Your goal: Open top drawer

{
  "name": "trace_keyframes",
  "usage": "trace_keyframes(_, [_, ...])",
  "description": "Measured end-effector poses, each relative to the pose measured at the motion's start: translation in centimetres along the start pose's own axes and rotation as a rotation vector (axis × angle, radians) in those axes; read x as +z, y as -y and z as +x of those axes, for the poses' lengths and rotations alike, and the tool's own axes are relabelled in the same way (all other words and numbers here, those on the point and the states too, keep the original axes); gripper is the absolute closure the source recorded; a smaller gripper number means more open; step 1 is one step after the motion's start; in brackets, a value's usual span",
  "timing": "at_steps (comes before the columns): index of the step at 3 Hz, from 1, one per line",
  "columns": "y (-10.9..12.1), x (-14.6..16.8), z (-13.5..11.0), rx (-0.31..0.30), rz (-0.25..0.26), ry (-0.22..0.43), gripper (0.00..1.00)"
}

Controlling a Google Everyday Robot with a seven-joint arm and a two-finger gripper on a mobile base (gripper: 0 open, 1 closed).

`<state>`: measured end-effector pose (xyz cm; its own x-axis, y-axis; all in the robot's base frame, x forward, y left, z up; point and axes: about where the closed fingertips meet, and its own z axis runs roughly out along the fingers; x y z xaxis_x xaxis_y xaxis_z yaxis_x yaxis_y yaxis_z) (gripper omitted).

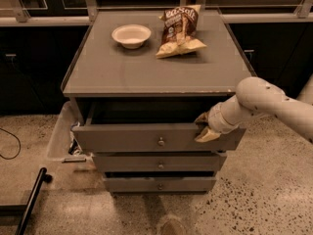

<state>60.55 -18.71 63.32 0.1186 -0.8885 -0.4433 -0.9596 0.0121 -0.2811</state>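
- Gripper (204,127) is at the right end of the top drawer (127,138) front, touching its upper edge; wide or narrow, cannot tell.
- Top drawer is pulled partway out of the grey cabinet (146,75), dark gap behind its front.
- White bowl (131,35) and chip bag (179,31) are on the cabinet top, apart.

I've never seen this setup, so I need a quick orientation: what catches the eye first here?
The white arm reaches in from the right, its gripper at the right end of the top drawer, which stands partly open. On the cabinet top sit a chip bag and a white bowl.
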Motion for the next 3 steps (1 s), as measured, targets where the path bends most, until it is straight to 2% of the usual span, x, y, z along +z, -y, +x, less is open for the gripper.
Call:
trace_keyframes(1, [0.0,-0.2,-0.1,0.000,0.000,0.000,0.22])
trace_keyframes(2, [-2.9,-0.6,0.5,0.009,-0.035,0.033,0.26])
trace_keyframes(3, [-3.1,-0.9,0.3,0.008,-0.037,0.037,0.50])
